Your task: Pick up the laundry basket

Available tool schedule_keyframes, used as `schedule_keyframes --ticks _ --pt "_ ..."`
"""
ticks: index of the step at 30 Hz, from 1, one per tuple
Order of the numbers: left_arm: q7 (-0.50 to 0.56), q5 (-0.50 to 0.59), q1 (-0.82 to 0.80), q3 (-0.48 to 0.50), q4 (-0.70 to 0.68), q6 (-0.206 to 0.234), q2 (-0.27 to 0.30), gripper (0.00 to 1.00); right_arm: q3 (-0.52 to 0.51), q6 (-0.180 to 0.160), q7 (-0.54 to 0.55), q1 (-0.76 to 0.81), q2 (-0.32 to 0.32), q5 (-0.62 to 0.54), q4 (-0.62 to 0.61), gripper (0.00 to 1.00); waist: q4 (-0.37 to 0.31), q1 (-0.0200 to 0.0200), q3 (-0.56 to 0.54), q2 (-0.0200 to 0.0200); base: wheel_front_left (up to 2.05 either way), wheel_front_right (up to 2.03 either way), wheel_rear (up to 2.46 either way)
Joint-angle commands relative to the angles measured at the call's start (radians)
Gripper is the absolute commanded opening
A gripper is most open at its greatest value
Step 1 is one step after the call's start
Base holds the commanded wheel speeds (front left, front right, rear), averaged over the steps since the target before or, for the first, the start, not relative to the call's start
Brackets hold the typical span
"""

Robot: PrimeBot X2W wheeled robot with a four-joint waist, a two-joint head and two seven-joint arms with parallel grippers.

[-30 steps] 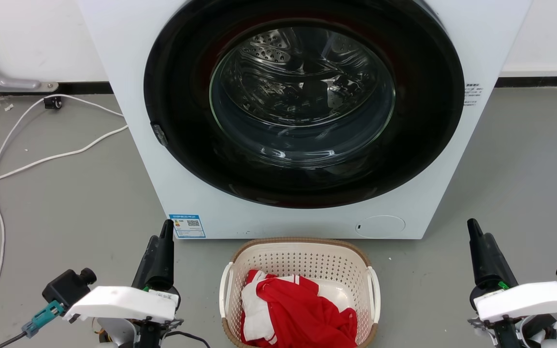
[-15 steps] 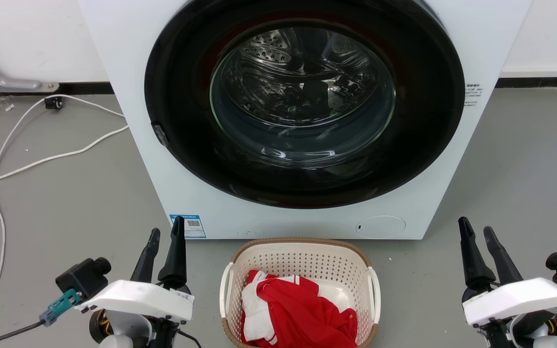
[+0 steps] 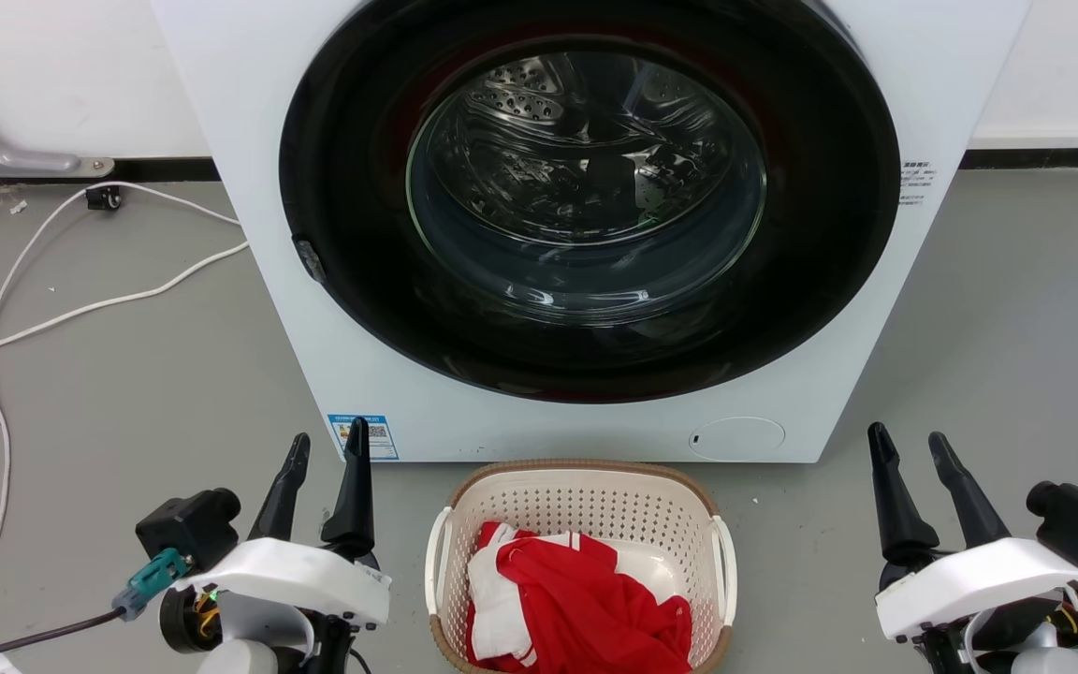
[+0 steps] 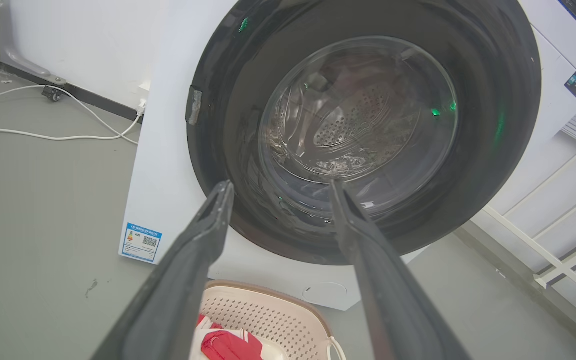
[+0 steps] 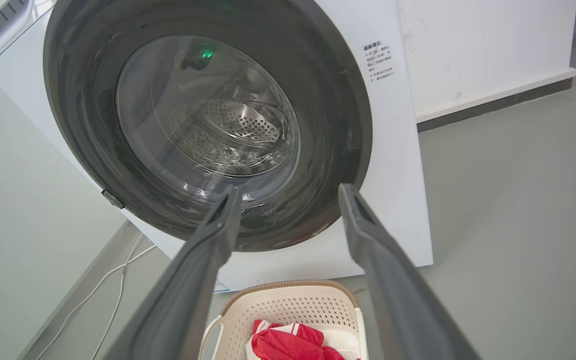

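Laundry basket sits, seemingly untouched, between left hand and right hand, both spread.

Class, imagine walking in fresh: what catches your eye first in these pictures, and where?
The washing machine's big dark round door dominates the upper middle. Below it on the grey floor sits the laundry basket, holding red and white cloth. The left tool and the right tool, both open, flank it.
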Motion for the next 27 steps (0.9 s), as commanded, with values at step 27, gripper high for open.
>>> schedule_keyframes --ticks 27 --pt "-0.071 0.276 -0.039 -0.020 0.038 0.026 0.012 1.00 0.012 0.002 -0.009 0.011 0.002 -0.292 -0.017 1.00 0.001 -0.0001 -0.006 0.0000 0.00 0.00 0.00"
